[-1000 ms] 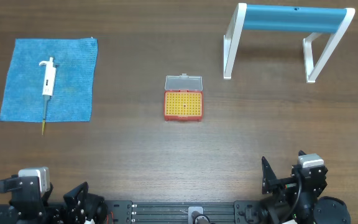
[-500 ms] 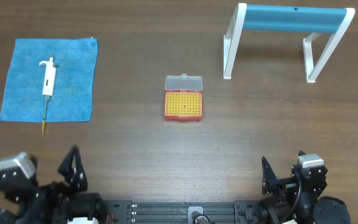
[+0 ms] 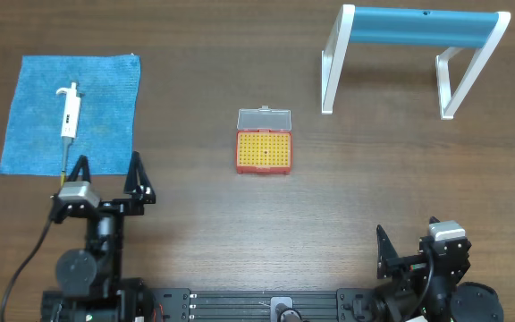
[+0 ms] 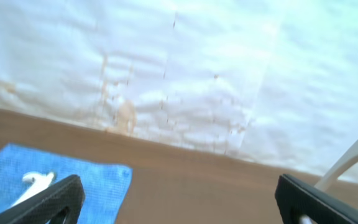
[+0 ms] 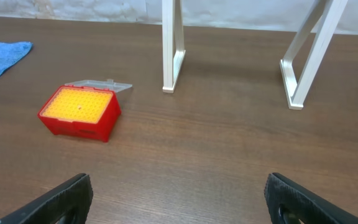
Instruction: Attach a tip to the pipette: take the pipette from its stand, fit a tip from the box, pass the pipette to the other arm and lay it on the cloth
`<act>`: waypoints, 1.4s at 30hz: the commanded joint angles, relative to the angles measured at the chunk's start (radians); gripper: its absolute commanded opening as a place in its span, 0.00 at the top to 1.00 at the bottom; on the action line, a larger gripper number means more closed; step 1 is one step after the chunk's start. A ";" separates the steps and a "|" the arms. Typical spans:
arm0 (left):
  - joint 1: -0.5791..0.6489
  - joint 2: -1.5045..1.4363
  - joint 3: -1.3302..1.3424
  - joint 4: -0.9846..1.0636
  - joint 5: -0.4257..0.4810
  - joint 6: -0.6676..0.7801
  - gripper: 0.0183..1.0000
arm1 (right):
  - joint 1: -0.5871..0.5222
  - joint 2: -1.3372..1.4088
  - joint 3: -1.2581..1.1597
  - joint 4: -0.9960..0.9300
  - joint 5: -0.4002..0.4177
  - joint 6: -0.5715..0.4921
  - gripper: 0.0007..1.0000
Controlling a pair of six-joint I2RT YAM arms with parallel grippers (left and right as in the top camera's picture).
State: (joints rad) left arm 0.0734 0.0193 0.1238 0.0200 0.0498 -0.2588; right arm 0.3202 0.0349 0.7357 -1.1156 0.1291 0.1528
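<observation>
Left gripper [image 3: 107, 172]: gapes wide, grips nothing. Shows well left of box [image 3: 265, 150] and nearer the arm bases in top view, close to near edge of cloth [image 3: 105, 89]. Rides lifted, so cannot tell what sits under it. Looks from the wrist over a cloth corner and the pipette head toward wall [image 4: 179, 74].

Right gripper [image 3: 408, 240]: spread just as wide, likewise empty. Parks right of box, down by the bases, well apart from it. Faces box and stand legs from the wrist.

Pipette [image 3: 68, 114]: lies on cloth, far left of box, head pointing away from the bases. Touches neither gripper. Carries tip [image 3: 63, 183], which pokes past cloth's near edge onto table [image 3: 240, 224].

Box: red, packed with yellow tips. Stands mid-table with clear lid [image 3: 265, 118] flipped open on the far side.

Stand [image 3: 418, 27]: blue bar on white legs, right of box and farther back.
</observation>
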 commanded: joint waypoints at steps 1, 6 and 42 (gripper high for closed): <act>0.003 -0.015 -0.113 0.037 0.015 -0.021 0.01 | -0.006 0.005 0.000 0.004 0.010 0.011 0.10; 0.004 -0.016 -0.118 -0.092 0.007 -0.021 0.01 | -0.006 0.005 0.000 0.004 0.010 0.011 0.10; 0.004 -0.016 -0.118 -0.097 0.007 -0.021 0.01 | -0.071 0.005 -0.010 0.038 -0.024 0.023 0.10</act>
State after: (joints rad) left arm 0.0734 0.0135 0.0078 -0.0711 0.0494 -0.2676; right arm 0.3080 0.0349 0.7357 -1.1141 0.1249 0.1555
